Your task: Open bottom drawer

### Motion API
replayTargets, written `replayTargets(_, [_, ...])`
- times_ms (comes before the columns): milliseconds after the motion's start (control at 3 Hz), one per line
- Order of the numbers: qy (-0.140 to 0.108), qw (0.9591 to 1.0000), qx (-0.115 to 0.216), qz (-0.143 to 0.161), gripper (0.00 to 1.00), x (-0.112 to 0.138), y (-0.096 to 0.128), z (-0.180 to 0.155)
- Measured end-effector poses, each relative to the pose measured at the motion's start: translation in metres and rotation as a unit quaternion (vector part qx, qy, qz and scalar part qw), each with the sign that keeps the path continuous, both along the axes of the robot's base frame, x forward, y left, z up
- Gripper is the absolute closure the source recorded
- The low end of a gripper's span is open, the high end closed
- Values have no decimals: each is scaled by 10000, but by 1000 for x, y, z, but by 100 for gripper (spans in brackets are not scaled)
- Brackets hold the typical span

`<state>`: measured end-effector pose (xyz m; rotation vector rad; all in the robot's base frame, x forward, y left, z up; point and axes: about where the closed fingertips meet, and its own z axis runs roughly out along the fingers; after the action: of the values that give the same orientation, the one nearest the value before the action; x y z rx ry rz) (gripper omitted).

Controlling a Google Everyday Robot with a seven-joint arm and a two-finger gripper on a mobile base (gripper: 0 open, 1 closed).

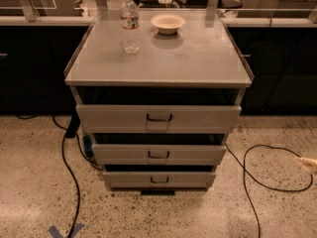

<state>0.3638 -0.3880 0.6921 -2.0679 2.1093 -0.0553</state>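
Camera view: the slim grey metal bottom drawer (158,179), lowest of three beneath the front edge of the flat grey desk (198,58), shows a dark gap above its front, while the robot's pale hand (308,163) hangs far right, well apart, its grip impossible to tell.

Dim, warm overhead light falling on cabinet top (198,58), faint sheen spreading there. Bowl (168,22) casting soft shadow toward 6 o'clock. Deep shadow filling gaps above drawers, bottom drawer (158,179) included. Black cupboards (29,68) swallowing detail at 9 o'clock. Gripper (308,163) glowing pale at 3 o'clock edge.
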Motion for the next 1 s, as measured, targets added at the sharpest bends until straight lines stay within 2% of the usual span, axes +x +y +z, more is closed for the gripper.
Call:
replayTargets(333, [191,9955,394,-835,0,14,-34,-23])
replayTargets(667, [413,9933,404,-997,0,13,-34,-45])
replayTargets(1000, [584,9956,252,-695,0,-4,-16,-78])
